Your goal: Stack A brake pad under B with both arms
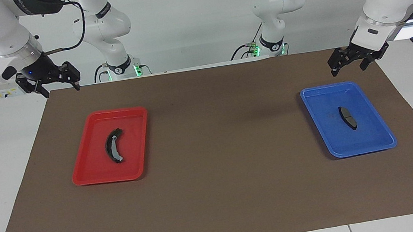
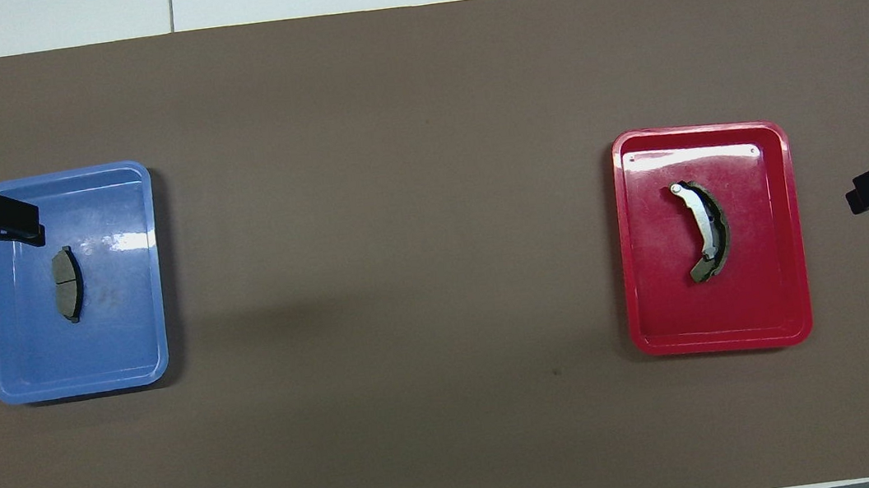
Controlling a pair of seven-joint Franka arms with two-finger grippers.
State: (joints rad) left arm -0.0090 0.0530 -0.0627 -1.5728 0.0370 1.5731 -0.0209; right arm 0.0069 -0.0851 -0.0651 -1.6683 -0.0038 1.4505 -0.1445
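Left claw [image 1: 352, 62] is hanging with fingers apart high over the edge of the blue tray [image 1: 382, 143], where A brake pad [image 1: 347, 117] is lying; right claw [image 1: 57, 84], also spread, is waiting well apart from that tray, B [image 1: 113, 146] sitting in the red tray [image 1: 89, 178]. Both pads are looking stiff, dense, flat: pinching across the narrow width seems best

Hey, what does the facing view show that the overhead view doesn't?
Only the facing view shows much of both arms, with the open left gripper and right gripper raised above the mat's edge nearest the robots. Only the overhead view shows the grippers' tips alone. Both show the short pad in the blue tray and the crescent pad in the red tray.
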